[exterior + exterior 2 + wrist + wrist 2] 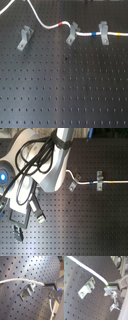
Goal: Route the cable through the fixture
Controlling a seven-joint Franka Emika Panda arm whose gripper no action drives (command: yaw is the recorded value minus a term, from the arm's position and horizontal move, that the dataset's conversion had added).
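Gripper clamped on cable, fixture beside

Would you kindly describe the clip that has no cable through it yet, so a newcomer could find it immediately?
On the black perforated board, three grey metal clips stand in a row in the first exterior view. The empty clip is at the first exterior view's left end, leaning. Unlike its two neighbours, the white cable passes above it without touching.

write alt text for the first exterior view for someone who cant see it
A white cable with red, blue and yellow bands runs across the top of a black perforated board, passing through two grey metal clips, one leaning and one squarer and upright. A third leaning clip stands empty towards the first exterior view's left, and no gripper is visible.
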